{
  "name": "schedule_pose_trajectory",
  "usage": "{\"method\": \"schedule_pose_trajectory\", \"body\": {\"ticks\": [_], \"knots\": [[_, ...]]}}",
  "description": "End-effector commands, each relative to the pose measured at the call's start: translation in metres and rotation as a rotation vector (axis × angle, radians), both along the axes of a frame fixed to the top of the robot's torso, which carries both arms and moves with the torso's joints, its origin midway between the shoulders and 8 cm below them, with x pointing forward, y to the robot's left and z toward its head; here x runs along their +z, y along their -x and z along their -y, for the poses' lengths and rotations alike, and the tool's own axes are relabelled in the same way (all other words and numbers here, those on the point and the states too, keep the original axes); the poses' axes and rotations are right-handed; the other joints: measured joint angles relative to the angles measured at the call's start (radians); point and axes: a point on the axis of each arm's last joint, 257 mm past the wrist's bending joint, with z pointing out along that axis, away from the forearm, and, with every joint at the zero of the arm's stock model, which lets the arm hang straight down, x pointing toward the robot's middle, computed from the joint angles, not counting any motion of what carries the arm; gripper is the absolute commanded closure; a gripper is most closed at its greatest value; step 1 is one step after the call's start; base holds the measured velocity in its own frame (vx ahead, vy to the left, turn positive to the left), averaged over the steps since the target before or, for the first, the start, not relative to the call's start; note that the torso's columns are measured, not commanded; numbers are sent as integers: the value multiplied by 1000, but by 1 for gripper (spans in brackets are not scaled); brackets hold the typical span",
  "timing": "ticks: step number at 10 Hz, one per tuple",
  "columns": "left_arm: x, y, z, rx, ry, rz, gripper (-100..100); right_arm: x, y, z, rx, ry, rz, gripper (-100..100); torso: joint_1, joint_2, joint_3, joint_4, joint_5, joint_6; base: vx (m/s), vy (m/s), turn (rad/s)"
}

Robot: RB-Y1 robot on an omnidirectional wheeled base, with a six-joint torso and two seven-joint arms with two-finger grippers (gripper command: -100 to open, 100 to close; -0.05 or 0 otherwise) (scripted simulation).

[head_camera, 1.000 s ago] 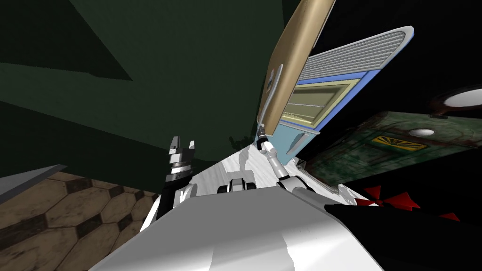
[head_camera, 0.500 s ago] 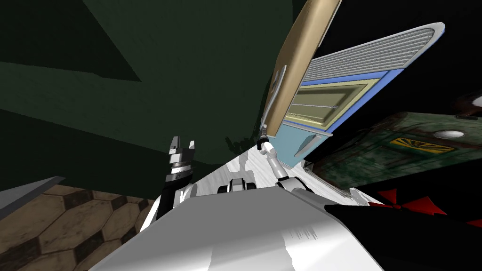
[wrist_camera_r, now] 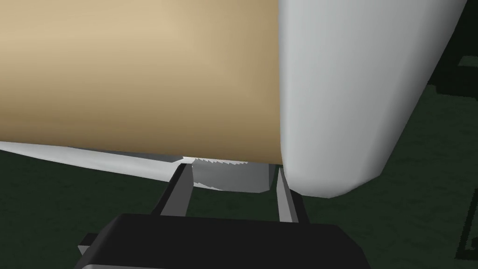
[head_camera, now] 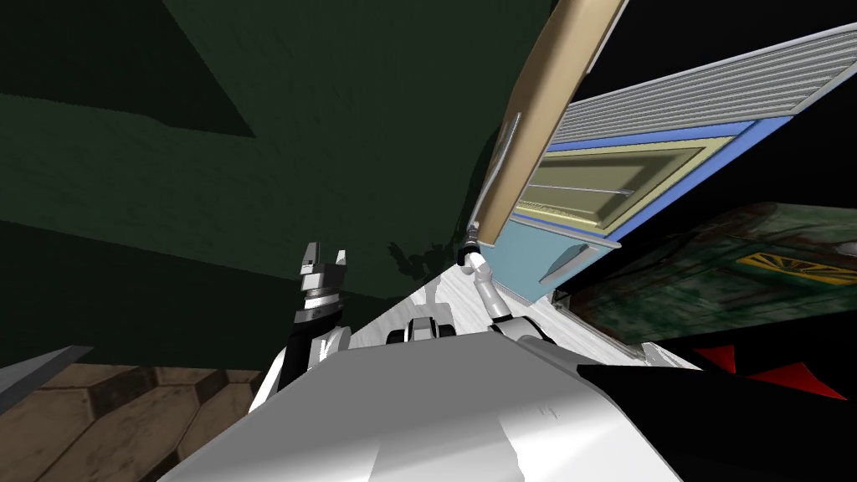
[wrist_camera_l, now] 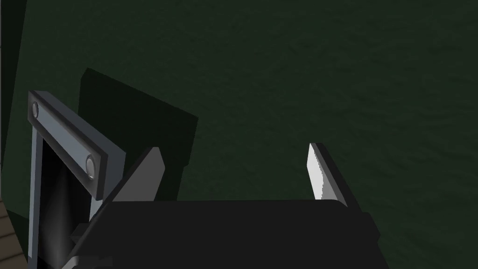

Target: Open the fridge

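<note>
The fridge's tan door (head_camera: 544, 109) stands swung out from the blue and cream fridge body (head_camera: 602, 180), whose inside shelves show. A light grey handle (head_camera: 500, 159) runs along the door's face. My right gripper (head_camera: 470, 243) is at the handle's lower end. In the right wrist view its fingers (wrist_camera_r: 284, 196) press the sides of the handle's grey foot (wrist_camera_r: 233, 180), under the tan door (wrist_camera_r: 140, 70) and beside a thick light grey part of the fridge. My left gripper (head_camera: 322, 258) hangs open and apart, its fingers spread (wrist_camera_l: 233, 173) with nothing between them.
A dark green wall (head_camera: 293, 125) stands ahead and to the left. Brown hexagon floor tiles (head_camera: 109, 410) show at the lower left. A worn green cabinet top (head_camera: 711, 276) lies right of the fridge, with red shapes (head_camera: 778, 376) below it. A grey-framed opening (wrist_camera_l: 65, 140) stands near my left hand.
The fridge door has swung further out and more of the inside shows. The whole head view has shifted, so I have turned. My right gripper stays on the handle.
</note>
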Motion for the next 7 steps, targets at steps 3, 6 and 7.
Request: {"method": "schedule_pose_trajectory", "body": {"ticks": [3, 6, 7], "knots": [[0, 0, 0, 0, -1, 0, 0, 28, -22, -5, -9, 4, 2, -100, -6, 15, 10, -1, -4, 2, -70, -59, 31], [0, 0, 0, 0, 0, 0, 0, 45, -34, -9, -13, 6, 1, -100, 12, 8, 6, -2, 2, -4, -70, -29, 6], [0, 0, 0, 0, 0, 0, 0, 51, -38, -10, -13, 7, 1, -100, 13, 7, 5, 1, 3, -4, -49, 1, 36]]}}
